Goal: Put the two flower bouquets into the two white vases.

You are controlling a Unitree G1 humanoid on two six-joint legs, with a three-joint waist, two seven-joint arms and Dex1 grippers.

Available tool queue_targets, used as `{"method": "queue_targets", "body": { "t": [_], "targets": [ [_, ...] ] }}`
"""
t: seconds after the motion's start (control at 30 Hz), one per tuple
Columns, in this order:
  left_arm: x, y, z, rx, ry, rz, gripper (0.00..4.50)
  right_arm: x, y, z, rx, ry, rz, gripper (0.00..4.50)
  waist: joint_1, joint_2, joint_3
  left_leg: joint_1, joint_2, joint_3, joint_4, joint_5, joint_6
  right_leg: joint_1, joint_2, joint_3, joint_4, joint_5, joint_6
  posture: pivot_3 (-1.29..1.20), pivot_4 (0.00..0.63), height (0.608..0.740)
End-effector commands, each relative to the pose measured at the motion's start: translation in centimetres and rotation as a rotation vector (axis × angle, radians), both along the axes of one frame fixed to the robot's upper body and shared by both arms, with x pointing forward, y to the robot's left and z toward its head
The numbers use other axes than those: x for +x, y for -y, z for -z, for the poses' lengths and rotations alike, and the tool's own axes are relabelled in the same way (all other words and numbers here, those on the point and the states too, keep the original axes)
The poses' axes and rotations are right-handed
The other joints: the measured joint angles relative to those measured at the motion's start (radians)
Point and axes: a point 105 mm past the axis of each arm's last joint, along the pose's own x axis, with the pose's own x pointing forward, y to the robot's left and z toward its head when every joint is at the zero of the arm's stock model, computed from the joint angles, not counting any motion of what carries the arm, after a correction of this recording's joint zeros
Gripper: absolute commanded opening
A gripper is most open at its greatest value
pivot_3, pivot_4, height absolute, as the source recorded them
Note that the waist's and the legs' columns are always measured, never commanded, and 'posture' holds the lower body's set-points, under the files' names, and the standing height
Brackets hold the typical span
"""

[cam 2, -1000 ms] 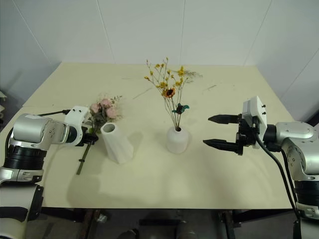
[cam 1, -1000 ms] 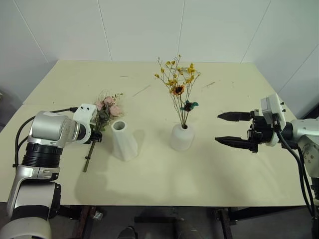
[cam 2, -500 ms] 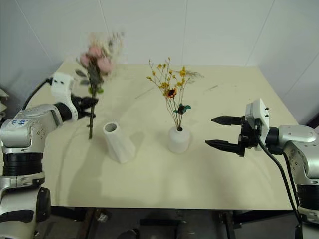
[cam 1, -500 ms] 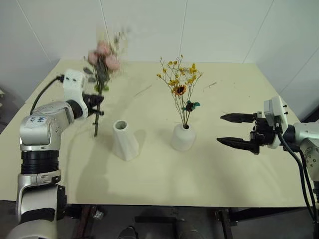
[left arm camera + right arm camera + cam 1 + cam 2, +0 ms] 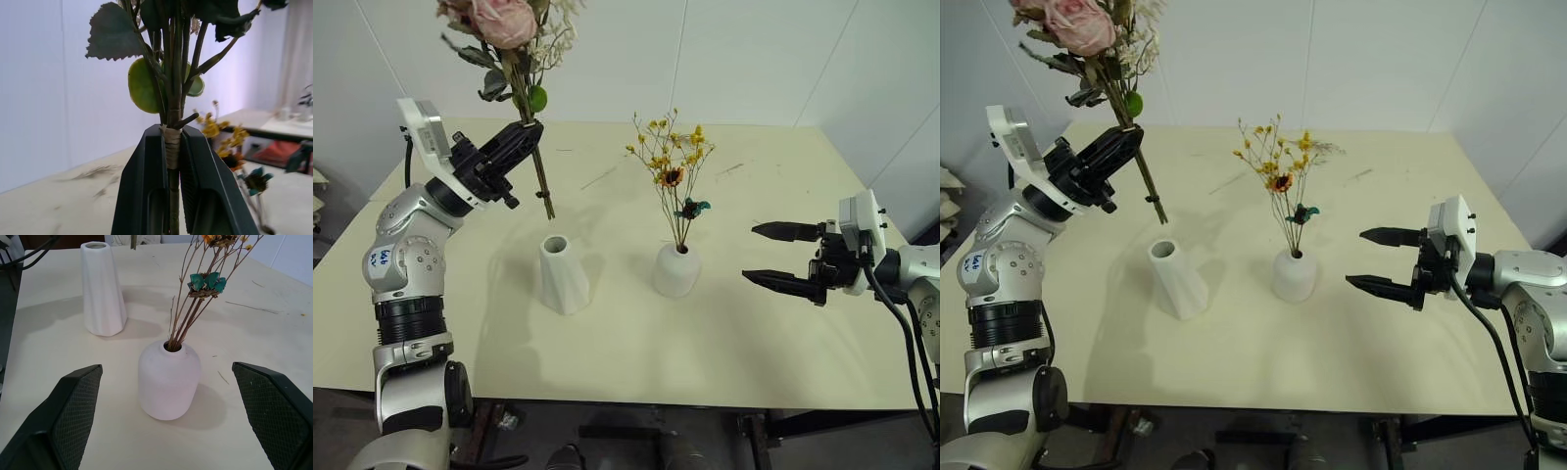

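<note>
1. Gripping the rose bouquet (image 5: 514,59) is the left gripper (image 5: 524,137): its fingers (image 5: 146,191) are seen pressed together on the bound part of the stems, with the leaves and blooms above the tips and the stem ends hanging below.
2. The bouquet is held in the air, tilted, its stem ends above and slightly behind the tall vase (image 5: 562,275), not in the mouth.
3. The tall vase is seen standing upright on the table (image 5: 607,372), its mouth open and unoccupied.
4. The yellow spray (image 5: 671,166) is already set in the round vase (image 5: 676,270), which stands to the right of the tall vase, apart from it.
5. The right gripper (image 5: 783,257) is held with its fingers (image 5: 73,416) spread wide and nothing between them; it is level, pointing toward the round vase, well to the right of the tall vase.
6. Bare tabletop is seen between the tall vase and the round vase, and in front of the tall vase to the near edge.
7. Behind the tall vase a few loose twigs (image 5: 591,178) are seen lying on the table.
</note>
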Motion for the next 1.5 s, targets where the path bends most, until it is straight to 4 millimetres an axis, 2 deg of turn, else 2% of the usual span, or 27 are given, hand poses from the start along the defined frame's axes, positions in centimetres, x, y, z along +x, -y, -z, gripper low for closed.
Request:
{"method": "queue_targets", "body": {
  "t": [0.03,0.4,0.8,1.1,1.5],
  "targets": [
    [-1.6,-0.6,-2.2,-0.066,0.085,0.068,0.07,-0.6,0.1,-1.3,0.006,0.06,-0.002,4.5,0.0,0.0,0.0,0.0,0.0,0.0,0.0,0.0,0.0,0.0,0.0,0.0,0.0,0.0,0.0,0.0,0.15,0.74],
    [-3.3,-0.5,-2.8,-0.164,0.087,0.233,0.07,-2.3,-0.5,-2.4,0.057,0.071,-0.15,4.5,0.001,0.0,0.0,0.0,0.0,-0.001,0.0,0.0,0.0,0.001,0.0,0.0,0.0,0.0,0.0,0.0,0.15,0.74],
    [-3.8,0.6,-1.8,-0.12,-0.033,0.348,0.07,-3.1,-1.8,-3.9,0.098,0.095,-0.338,4.5,0.0,0.0,0.0,0.0,0.0,-0.001,0.001,0.0,0.0,0.001,0.0,0.0,0.0,0.0,0.0,0.0,0.15,0.74],
    [-3.9,0.9,-0.9,-0.053,-0.084,0.347,0.07,-2.4,-2.0,-2.8,0.074,0.072,-0.308,4.5,0.001,0.0,0.0,0.0,0.0,-0.001,0.001,0.0,0.0,0.001,0.0,-0.001,0.0,0.0,0.0,0.0,0.15,0.74],
    [-4.2,0.1,-1.3,0.007,-0.066,0.278,0.07,-2.3,-1.8,-2.0,0.059,0.061,-0.268,4.5,0.002,0.0,0.0,0.0,0.0,-0.001,0.001,0.0,0.0,0.001,0.0,-0.001,-0.001,0.0,0.0,0.0,0.15,0.74]
  ]
}}
